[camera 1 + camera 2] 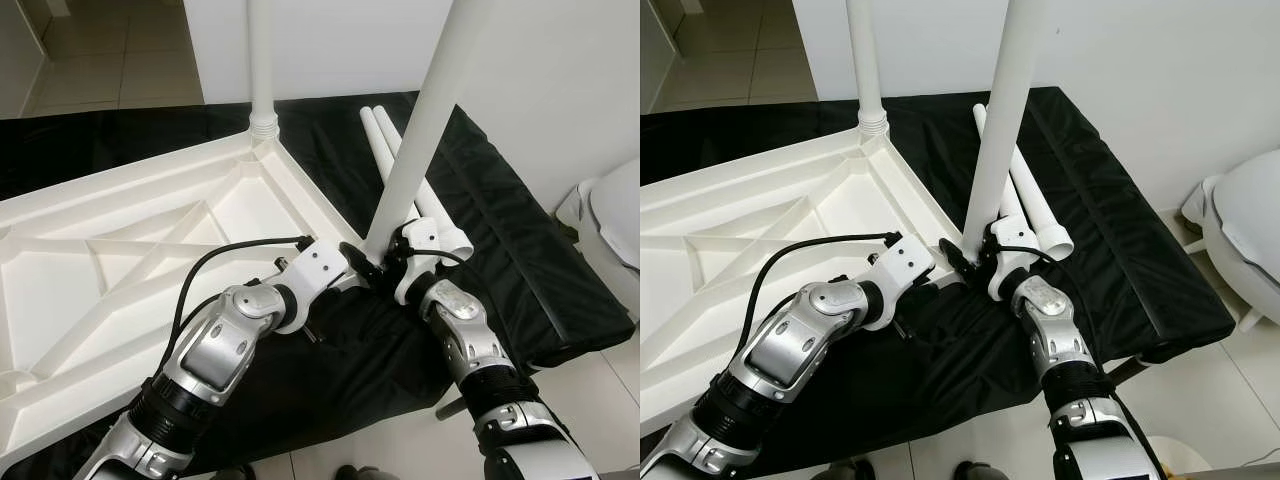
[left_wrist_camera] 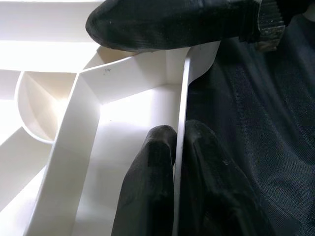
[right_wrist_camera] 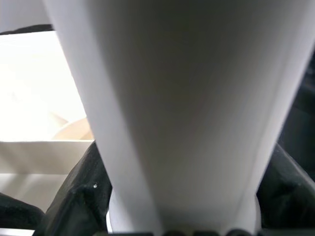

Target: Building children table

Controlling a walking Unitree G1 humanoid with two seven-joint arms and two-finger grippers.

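While pinching the table top's rim with left fingers, holds white leg upright in right fingers, at 2 o'clock from the left.

I am seeing a smooth, matt white plastic tabletop and leg lying on wrinkled black cloth sheeting; silver arms are showing glossy metal.

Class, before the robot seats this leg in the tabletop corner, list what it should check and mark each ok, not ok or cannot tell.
1. Right hand grips the leg: ok.
2. Left hand clamps the tabletop rim: ok.
3. Leg foot in the corner socket: cannot tell.
4. Leg upright: not ok, tilted.
5. Far leg already seated: ok.
6. Spare legs lie on the black cloth, apart: ok.
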